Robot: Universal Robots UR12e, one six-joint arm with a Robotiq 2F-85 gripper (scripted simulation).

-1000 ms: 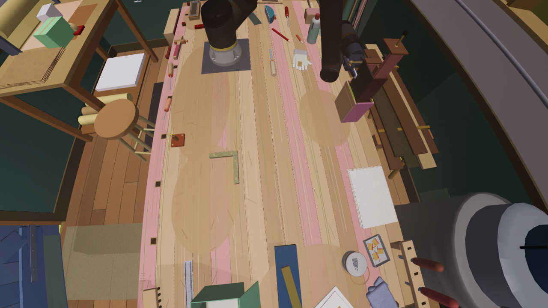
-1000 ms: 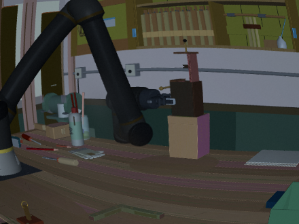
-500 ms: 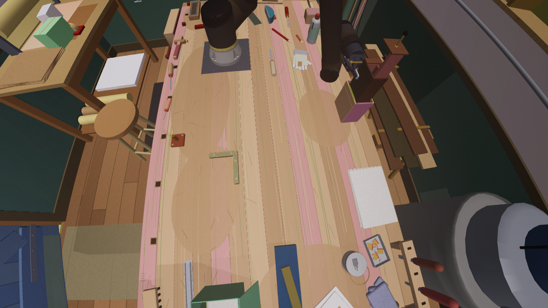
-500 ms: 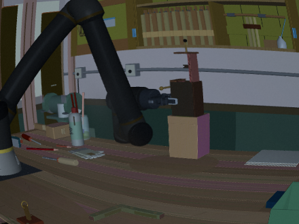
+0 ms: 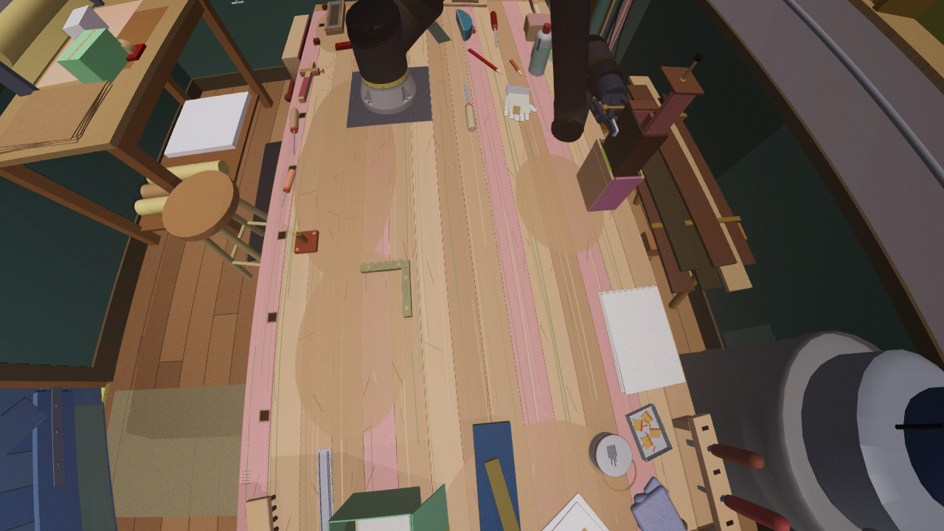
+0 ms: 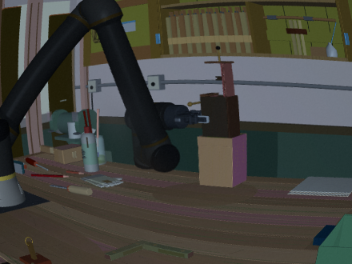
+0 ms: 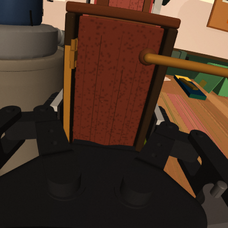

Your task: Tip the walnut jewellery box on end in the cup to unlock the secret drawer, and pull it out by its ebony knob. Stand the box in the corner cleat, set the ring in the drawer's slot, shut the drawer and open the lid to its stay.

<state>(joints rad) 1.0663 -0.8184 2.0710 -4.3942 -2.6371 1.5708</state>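
Note:
The lower end of the walnut jewellery box [image 6: 220, 115] is hidden inside the tan and purple cup [image 6: 222, 160], where the box stands on end at the far right of the bench. Its secret drawer [image 6: 228, 78] sticks up out of the top end, with the ebony knob [image 6: 217, 48] on a thin stem above it. My gripper [image 7: 110, 126] is closed on the box from the side, one finger on each long edge of its red lid [image 7: 115, 78]. The ring [image 6: 29, 241] stands on a small red stand near the left edge. The L-shaped corner cleat [image 5: 395, 281] lies mid-bench.
A brass rod [image 7: 187, 64] juts across the wrist camera's sight just right of the box. Planks [image 5: 686, 211] lie stacked along the bench edge behind the cup. A white sheet [image 5: 640, 337], a glove [image 5: 519, 102], a bottle [image 6: 89, 152] and hand tools lie around.

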